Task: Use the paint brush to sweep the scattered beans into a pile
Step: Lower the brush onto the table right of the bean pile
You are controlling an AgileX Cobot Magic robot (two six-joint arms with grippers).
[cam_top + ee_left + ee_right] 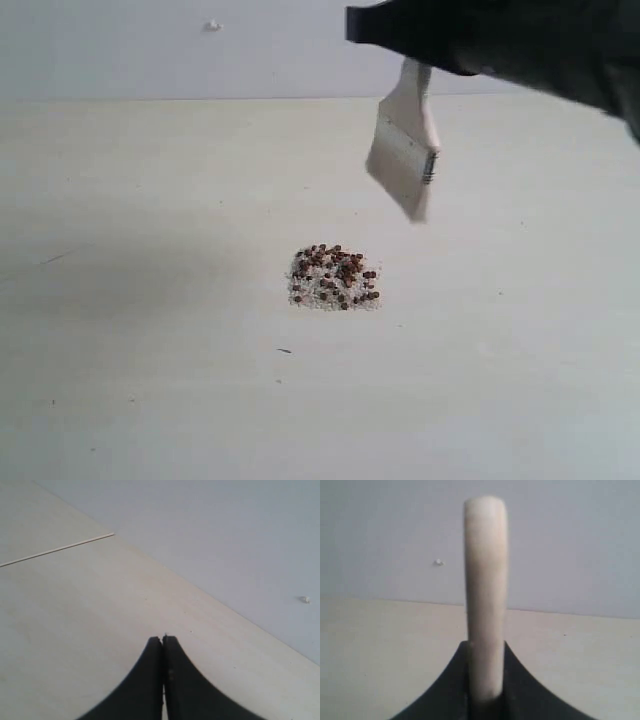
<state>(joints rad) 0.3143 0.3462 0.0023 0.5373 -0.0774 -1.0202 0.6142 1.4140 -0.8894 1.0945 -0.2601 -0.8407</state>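
Pale cream surface point(150, 400) fills most of the exterior view, with a plain grey-white wall point(150, 50) behind it. At the centre of the frame lies the pile point(334, 277), a compact patch of tiny dark reddish-brown beans point(340, 265) mixed with fine whitish grains. No beans show well apart from it, only a small dark speck below and to its left, too small to identify.

In the upper right, the black right gripper point(400, 40) is clenched on the pale wooden handle of the wide flat paint brush point(405, 150). Its off-white bristles hang in the air, clear of the surface, above and right of the pile. The left gripper point(163, 645) is closed and empty over bare surface.

The gathering looks essentially done. Any further stroke would call for lowering the bristles just outside the pile's edge and drawing gently inward, so the heap is tidied rather than scattered.
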